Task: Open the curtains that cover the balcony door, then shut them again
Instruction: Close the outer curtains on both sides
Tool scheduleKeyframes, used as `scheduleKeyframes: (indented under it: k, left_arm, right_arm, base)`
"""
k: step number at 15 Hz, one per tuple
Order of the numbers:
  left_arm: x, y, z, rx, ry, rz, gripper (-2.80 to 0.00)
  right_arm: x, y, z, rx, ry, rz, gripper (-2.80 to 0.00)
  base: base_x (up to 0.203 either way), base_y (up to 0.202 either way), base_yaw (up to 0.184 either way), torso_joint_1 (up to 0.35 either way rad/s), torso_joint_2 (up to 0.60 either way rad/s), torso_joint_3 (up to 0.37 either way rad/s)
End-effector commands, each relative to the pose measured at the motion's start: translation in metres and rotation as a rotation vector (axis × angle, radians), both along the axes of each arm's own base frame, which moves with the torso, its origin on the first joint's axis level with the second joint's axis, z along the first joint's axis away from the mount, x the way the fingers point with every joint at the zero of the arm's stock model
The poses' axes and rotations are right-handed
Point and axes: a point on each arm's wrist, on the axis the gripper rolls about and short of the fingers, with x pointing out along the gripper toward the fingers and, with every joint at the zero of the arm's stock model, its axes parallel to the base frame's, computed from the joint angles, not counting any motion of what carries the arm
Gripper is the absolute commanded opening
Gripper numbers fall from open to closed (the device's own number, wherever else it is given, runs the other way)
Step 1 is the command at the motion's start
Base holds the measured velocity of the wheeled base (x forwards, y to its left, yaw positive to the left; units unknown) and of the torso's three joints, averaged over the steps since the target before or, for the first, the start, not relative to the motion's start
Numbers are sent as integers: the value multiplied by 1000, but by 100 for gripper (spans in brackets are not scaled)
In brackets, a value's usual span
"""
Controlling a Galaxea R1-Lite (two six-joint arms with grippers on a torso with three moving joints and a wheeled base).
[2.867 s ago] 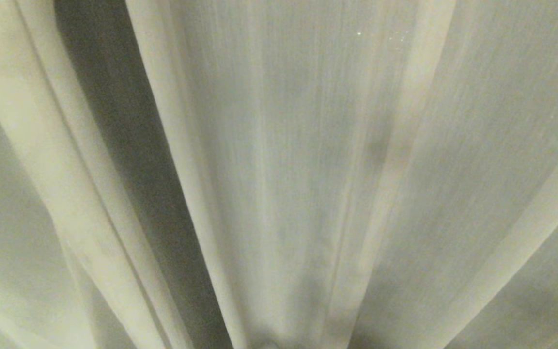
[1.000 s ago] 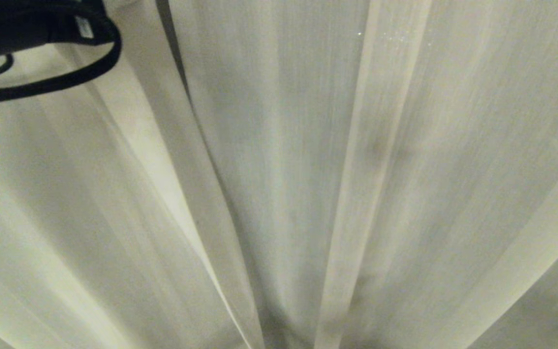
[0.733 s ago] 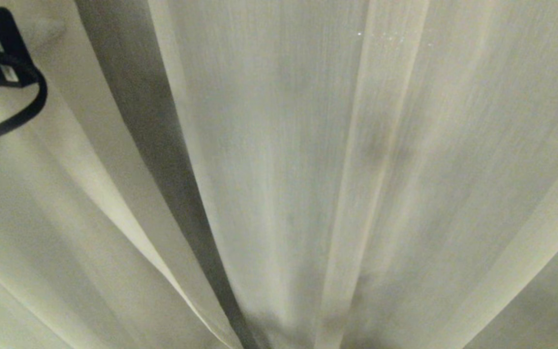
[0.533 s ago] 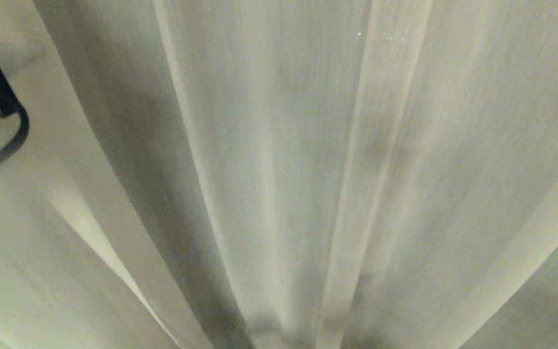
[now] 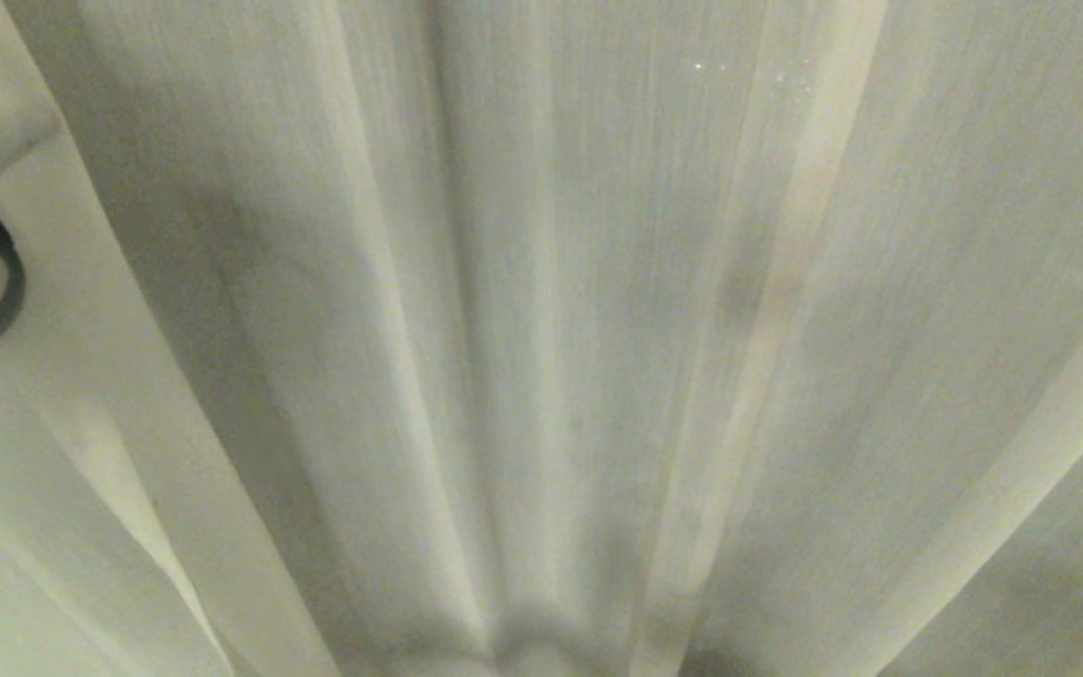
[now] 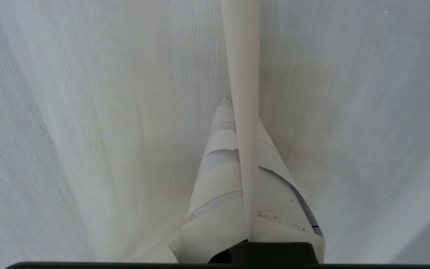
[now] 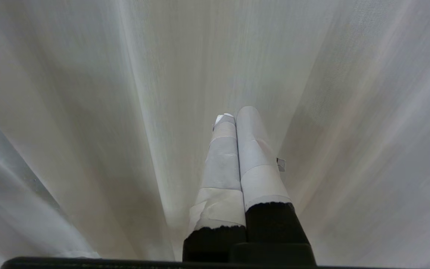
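At the far left the left end effector (image 6: 243,164) pinches a hemmed edge of the curtains (image 5: 541,338), which hang across everything ahead and hide the door, so opening looks barely begun, while the right end effector (image 7: 235,119) sits pressed together, holding nothing.

The curtains (image 5: 541,338) are seen as cream, finely woven fabric filling the whole head view, drawn across so that nothing behind them is shown. Long pleats are spread fanwise from the bottom centre, with paler hemmed bands (image 5: 767,282) running along them (one lies right of centre). In the left wrist view a hemmed edge (image 6: 243,93) is pinched taut into a narrow ridge.
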Motion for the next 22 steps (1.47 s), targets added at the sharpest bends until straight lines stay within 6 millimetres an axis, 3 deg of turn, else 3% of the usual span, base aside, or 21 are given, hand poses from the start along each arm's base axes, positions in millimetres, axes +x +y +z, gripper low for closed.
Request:
scheduleKeyframes:
  k: [1,9,14,15,19,22]
  left_arm:
    - [-1,1,-1,-2,-1,1,-280]
    - [-35,13,-8,-20,-44,2,-280]
    - [-39,14,-15,-37,-35,-15,-280]
    - [-40,14,-16,-48,-33,-18,0]
    - [-44,16,-18,-51,-35,-10,0]
    - [-60,22,-26,-57,-52,-6,0]
  right_arm:
    - [0,0,0,0,0,1,-280]
    - [0,0,0,0,0,1,-280]
    - [0,0,0,-1,-1,1,-280]
    - [0,0,0,-2,0,1,-280]
    - [0,0,0,0,0,1,-280]
    - [0,0,0,-1,0,1,-280]
  base:
    - [0,0,0,0,0,0]
    - [0,0,0,0,0,0]
    - [0,0,0,0,0,0]
    - [0,0,0,0,0,0]
    - [0,0,0,0,0,0]
    - [0,0,0,0,0,0]
